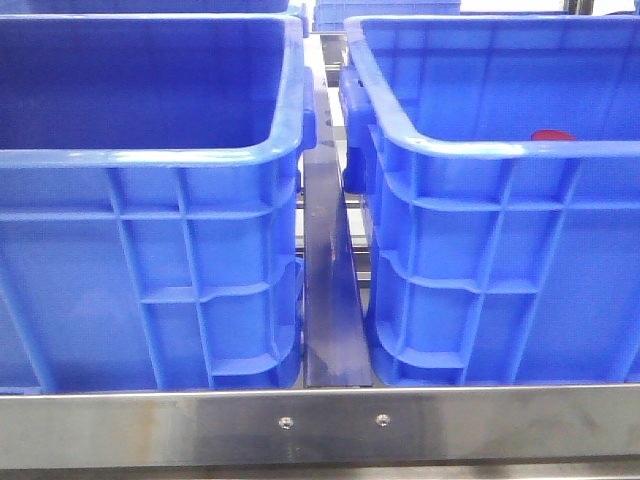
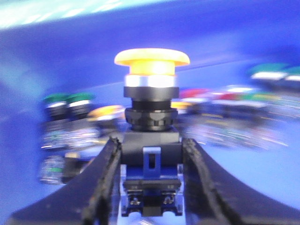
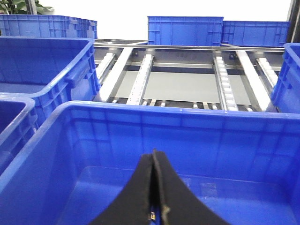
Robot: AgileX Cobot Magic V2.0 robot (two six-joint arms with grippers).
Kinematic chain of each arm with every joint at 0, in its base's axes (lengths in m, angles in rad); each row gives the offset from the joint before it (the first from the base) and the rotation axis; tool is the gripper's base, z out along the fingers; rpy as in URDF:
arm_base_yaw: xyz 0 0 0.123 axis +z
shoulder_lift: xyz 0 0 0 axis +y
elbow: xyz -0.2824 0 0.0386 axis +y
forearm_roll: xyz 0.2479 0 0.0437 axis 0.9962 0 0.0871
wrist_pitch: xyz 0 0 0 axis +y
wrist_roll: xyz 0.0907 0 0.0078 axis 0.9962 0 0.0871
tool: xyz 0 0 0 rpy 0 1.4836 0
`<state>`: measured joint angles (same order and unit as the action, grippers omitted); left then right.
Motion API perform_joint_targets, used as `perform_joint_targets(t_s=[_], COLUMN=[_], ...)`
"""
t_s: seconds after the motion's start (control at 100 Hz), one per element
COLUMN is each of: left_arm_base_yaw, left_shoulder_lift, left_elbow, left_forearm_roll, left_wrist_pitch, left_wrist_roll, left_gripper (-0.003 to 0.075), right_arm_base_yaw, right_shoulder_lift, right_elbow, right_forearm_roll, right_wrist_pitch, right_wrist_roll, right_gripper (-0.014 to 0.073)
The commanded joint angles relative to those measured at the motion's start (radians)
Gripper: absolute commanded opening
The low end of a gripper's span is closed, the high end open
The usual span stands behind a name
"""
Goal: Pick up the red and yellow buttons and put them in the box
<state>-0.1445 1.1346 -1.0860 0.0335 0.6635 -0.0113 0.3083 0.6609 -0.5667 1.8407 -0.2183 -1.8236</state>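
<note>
Clamped in my left gripper (image 2: 151,176) stands the yellow button (image 2: 152,63) upright, blurred buttons (image 2: 70,105) crowding behind on blue crate floor, while my right gripper (image 3: 153,206), fingers pressed together on nothing, hangs over a blue box (image 3: 154,136), roller rails (image 3: 140,77) beyond, and the front view shows two crates (image 1: 150,160) with a red cap (image 1: 553,134) peeking inside the right one.

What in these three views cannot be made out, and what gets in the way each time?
- Front view: neither arm appears; the crate walls hide what lies inside, bar a red sliver.
- Left wrist view: motion blur smears the buttons behind the yellow button held by the left gripper.
- Right wrist view: the bottom edge cuts off the right gripper.
</note>
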Motion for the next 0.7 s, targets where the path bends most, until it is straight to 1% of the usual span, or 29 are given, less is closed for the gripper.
perform_joint_targets(t_s=[0.0, 0.13, 0.33, 0.56, 0.69], left_arm_base_yaw=[-0.060, -0.168, -0.381, -0.649, -0.764], left_shoulder_lift=[-0.096, -0.179, -0.195, -0.146, -0.091], left_elbow=[0.004, 0.022, 0.022, 0.022, 0.022], left_forearm_roll=[-0.021, -0.068, -0.112, -0.119, -0.119], left_wrist_pitch=[-0.067, -0.053, -0.058, -0.176, -0.239], left_wrist_roll=[-0.002, -0.002, -0.002, -0.002, -0.002], left_gripper=[-0.0019, -0.0019, -0.0019, -0.0019, -0.0019], right_arm_base_yaw=[-0.004, -0.004, -0.004, -0.004, -0.004], right_shoulder_lift=[-0.004, -0.004, -0.004, -0.004, -0.004], right_elbow=[-0.029, -0.029, -0.029, -0.029, -0.029], right_forearm_roll=[0.075, 0.075, 0.075, 0.075, 0.075], right_wrist_pitch=[0.051, 0.076, 0.113, 0.130, 0.130], right_wrist_roll=[-0.007, -0.007, -0.007, -0.007, -0.007], right_gripper=[-0.0067, -0.0067, -0.0067, -0.0067, -0.0067])
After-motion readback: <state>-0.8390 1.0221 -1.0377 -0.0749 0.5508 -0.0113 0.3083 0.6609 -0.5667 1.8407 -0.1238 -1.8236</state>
